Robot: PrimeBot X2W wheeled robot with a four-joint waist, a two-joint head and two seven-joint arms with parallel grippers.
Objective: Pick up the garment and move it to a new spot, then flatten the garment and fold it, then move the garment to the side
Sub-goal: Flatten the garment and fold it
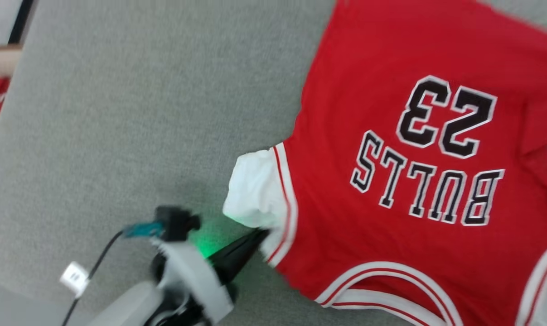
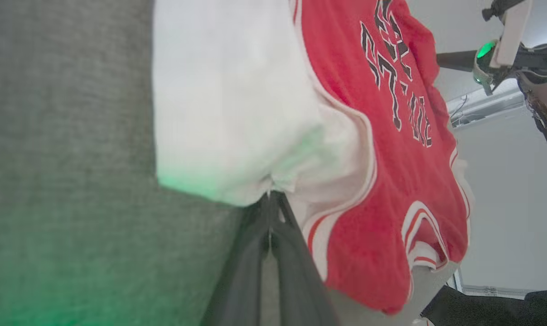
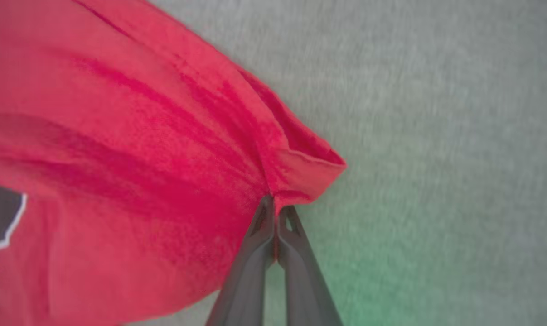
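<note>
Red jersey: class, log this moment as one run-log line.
item: red soft-fabric jersey shirt on grey cloth surface | left gripper: shut on white sleeve | right gripper: shut on red edge

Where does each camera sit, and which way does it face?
Head view: from the head, down onto the grey surface and the garment; left gripper at lower left.
Left wrist view: along the left gripper, shut on the white sleeve; right arm at upper right.
Right wrist view: along the right gripper, shut on red fabric.
All share the garment.

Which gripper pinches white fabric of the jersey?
The left gripper, shut on the white sleeve of the jersey; the right gripper pinches red fabric.
</note>
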